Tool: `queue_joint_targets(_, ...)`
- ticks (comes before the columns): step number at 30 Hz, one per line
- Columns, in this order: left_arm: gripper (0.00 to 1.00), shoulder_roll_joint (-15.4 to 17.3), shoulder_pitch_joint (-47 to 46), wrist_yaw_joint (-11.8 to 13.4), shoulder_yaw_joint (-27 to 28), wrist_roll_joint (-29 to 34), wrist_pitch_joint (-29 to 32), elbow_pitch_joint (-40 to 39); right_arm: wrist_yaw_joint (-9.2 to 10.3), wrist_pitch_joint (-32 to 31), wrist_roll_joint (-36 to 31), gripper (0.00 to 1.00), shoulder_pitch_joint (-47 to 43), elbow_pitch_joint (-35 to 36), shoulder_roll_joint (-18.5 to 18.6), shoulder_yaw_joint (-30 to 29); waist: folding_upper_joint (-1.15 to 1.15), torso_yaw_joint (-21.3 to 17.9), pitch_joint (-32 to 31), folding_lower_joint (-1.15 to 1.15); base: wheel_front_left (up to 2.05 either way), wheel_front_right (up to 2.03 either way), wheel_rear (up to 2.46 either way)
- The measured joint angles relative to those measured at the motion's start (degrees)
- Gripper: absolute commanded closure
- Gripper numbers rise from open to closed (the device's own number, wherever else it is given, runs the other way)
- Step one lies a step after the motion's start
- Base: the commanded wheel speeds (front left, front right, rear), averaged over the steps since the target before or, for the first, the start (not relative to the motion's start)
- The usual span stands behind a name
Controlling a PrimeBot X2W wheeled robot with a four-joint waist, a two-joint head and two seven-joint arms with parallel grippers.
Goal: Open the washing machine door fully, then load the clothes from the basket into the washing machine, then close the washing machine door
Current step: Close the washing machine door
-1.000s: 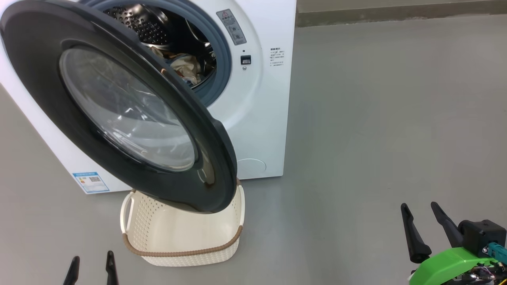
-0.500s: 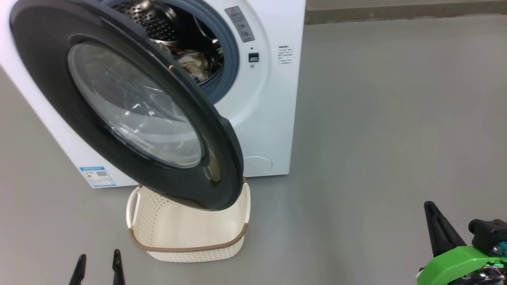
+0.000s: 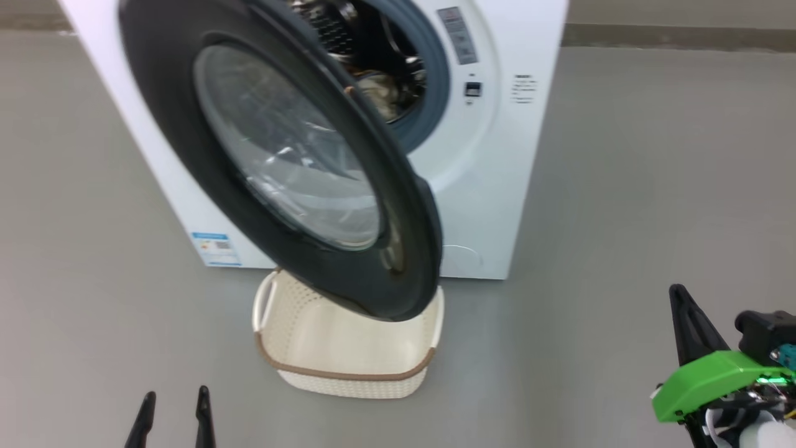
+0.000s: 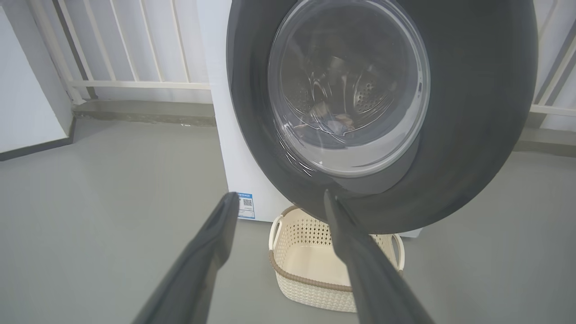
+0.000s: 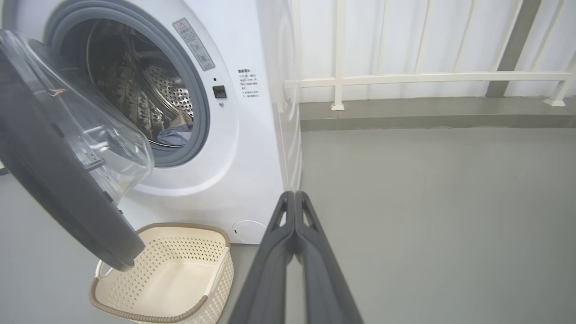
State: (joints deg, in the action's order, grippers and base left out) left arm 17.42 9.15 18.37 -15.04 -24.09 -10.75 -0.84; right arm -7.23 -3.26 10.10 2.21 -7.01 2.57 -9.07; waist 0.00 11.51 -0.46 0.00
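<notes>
- We find the door (image 3: pixel 163 124) open, upper centre, its lower edge over the basket (image 3: pixel 342 374).
- The clothes (image 3: pixel 377 99) lie in the washer (image 3: pixel 497 177) drum.
- At lower left, left gripper (image 3: pixel 176 401) spread; right gripper (image 5: pixel 294 194) pressed together.

Washing machine (image 3: pixel 491 155) on floor (image 3: pixel 622 218), railing (image 5: pixel 405 78) behind it. Washing machine door (image 3: pixel 292 149) stands open, out before the drum (image 5: pixel 168 92). Basket (image 3: pixel 348 384) on floor just before the machine, under door's lower edge. Clothes (image 3: pixel 379 96) inside drum.
</notes>
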Motion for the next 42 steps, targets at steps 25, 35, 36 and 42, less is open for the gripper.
queue_joint_targets(25,0.0,-1.2,-3.9,-2.7,-3.9,0.0,-0.1,3.8,0.0,6.0,0.9,1.0,13.8,-10.4,1.5,6.0,0.0,16.6,-1.2,0.0,0.0,0.0,0.0)
queue_joint_targets(35,0.0,-1.2,-4.2,-2.7,-4.0,0.0,-0.4,3.8,0.0,5.1,0.5,1.0,17.5,2.8,1.9,12.5,0.0,17.7,-1.2,0.0,0.0,0.0,0.0)
queue_joint_targets(36,0.0,-1.2,-4.2,-2.7,-3.9,-0.1,-0.4,3.8,0.0,4.5,0.5,1.0,18.4,5.0,2.0,14.4,0.0,17.8,-1.0,0.0,0.0,0.0,0.0)
queue_joint_targets(42,0.0,-1.3,-4.2,-2.3,-3.5,-0.6,-1.0,3.8,0.0,2.2,0.9,1.0,20.0,6.7,2.0,20.3,0.0,18.3,-0.3,0.0,0.0,0.0,0.0)
